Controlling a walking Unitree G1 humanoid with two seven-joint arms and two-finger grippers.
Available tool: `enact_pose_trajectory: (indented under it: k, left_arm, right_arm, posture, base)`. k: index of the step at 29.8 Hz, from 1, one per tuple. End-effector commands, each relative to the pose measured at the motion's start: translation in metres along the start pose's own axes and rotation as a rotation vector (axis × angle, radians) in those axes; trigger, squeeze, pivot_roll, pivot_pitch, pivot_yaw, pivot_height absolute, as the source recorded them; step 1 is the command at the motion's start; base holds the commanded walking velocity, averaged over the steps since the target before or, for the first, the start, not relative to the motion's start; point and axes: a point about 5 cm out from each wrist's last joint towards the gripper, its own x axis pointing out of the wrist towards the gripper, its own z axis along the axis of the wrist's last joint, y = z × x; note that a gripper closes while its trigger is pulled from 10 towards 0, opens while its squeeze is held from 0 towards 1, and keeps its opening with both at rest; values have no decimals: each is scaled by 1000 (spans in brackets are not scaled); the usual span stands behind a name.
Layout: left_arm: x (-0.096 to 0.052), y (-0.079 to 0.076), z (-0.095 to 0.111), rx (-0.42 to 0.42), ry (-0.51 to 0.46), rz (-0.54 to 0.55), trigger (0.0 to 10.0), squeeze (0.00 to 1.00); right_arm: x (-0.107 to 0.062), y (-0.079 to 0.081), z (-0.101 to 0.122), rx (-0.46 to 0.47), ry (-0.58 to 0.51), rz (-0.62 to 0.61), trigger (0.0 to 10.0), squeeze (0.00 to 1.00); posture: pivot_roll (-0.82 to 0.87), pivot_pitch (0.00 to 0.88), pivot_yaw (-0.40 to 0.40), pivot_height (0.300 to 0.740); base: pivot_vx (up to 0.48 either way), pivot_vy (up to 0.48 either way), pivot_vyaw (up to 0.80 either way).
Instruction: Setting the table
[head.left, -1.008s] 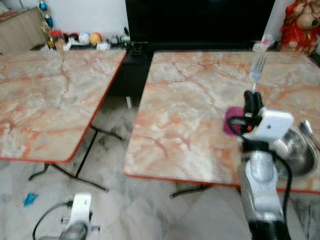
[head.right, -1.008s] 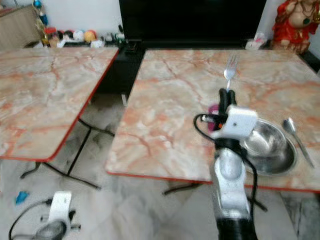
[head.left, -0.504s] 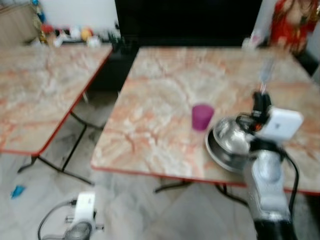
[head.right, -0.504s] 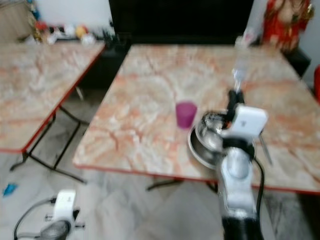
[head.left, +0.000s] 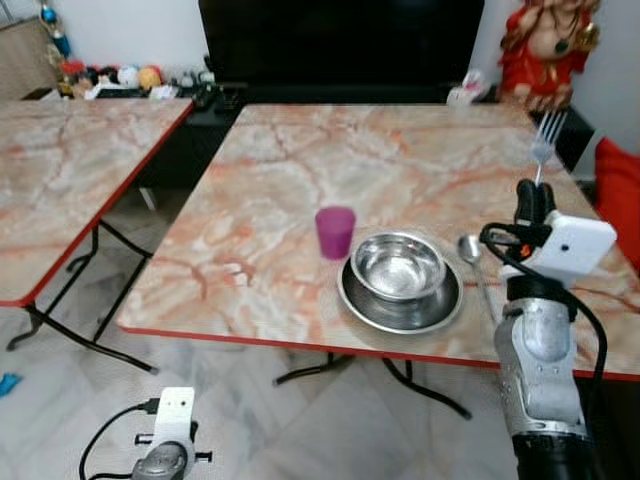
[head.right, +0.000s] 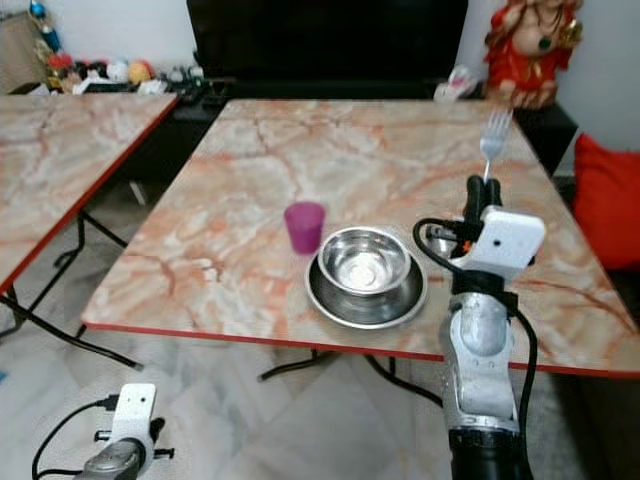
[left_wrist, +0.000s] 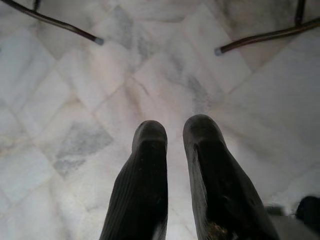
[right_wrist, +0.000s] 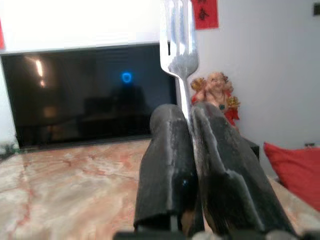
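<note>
My right gripper (head.left: 535, 197) is shut on the handle of a silver fork (head.left: 543, 140), held upright with the tines up, above the right part of the marble table (head.left: 290, 170). The fork (right_wrist: 178, 50) rises between the two black fingers (right_wrist: 167, 150) in the right wrist view. On the table a steel bowl (head.left: 398, 265) sits in a steel plate (head.left: 372, 309). A purple cup (head.left: 335, 232) stands just left of them and a spoon (head.left: 472, 255) lies just right, beside my right arm. My left gripper (left_wrist: 175, 132) hangs low over the floor, slightly open and empty.
A second marble table (head.left: 60, 170) stands to the left across a floor gap. Behind are a black TV (head.left: 340, 45), a red figurine (head.left: 545, 45) and small toys (head.left: 130, 77). A red cushion (head.left: 615, 190) lies at the right edge.
The view has swung, so the table with the cup, bowl and spoon now sits in the middle and is sharp. My right gripper still holds the fork upright.
</note>
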Motion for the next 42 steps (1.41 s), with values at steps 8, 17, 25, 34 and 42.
enact_pose_trajectory:
  k: [8, 17, 25, 34, 42]
  left_arm:
    - [0, -1, -1, -2, 7, 1, 10000, 0]
    - [0, 0, -2, -7, 11, 6, 10000, 0]
    - [0, 0, -2, -12, 13, 6, 10000, 0]
    - [-2, 4, -9, -38, 41, 9, 10000, 0]
    - [-5, 8, -20, -39, 64, 5, 10000, 0]
  right_arm:
    - [0, 2, 2, 8, -11, 5, 10000, 0]
    - [1, 3, 1, 13, -4, 13, 10000, 0]
    - [2, 1, 1, 9, -1, 0, 10000, 0]
    - [5, 0, 3, 7, -11, -3, 10000, 0]
    - [7, 1, 3, 7, -9, -2, 10000, 0]
  posture:
    - [17, 0, 37, 740]
    - [20, 0, 37, 740]
    - [20, 0, 36, 740]
    - [20, 0, 38, 740]
    - [24, 0, 39, 740]
  base:
    - [0, -64, 0]
    - [0, 0, 0]
    - [0, 0, 0]
    - [0, 0, -267]
    - [0, 0, 0]
